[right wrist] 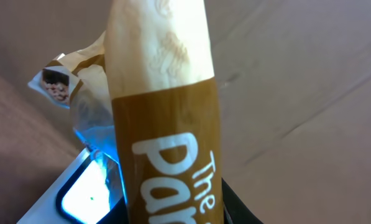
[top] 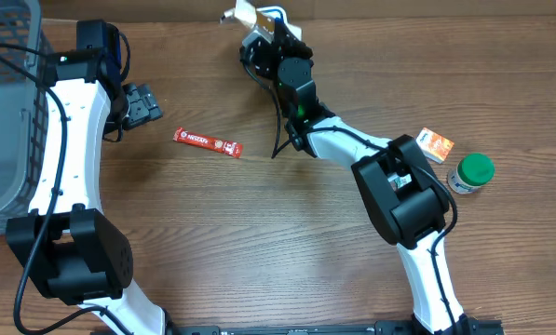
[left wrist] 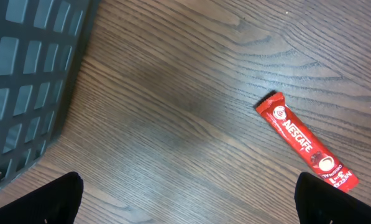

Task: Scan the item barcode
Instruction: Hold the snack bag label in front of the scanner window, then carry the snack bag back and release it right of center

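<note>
The right gripper (top: 262, 35) is gripping the cream-and-brown printed plastic snack packet (right wrist: 163, 124), jaws partly closed around it. It is holding the packet at the table's far edge, just beside the blue-glowing scanner window (right wrist: 86, 196), seemingly so the barcode is facing the light. The left gripper (top: 140, 102) is hanging wide open and empty near the red Nescafé stick sachet (left wrist: 306, 144), beside the grey plastic mesh basket (left wrist: 23, 81), probably keeping clear

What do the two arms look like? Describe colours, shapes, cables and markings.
Both arms match: white rounded links, left arm and right arm, joined by bulky black joint housings. Thin black cables loop alongside. The left gripper and right gripper are black; no markings are legible.
</note>
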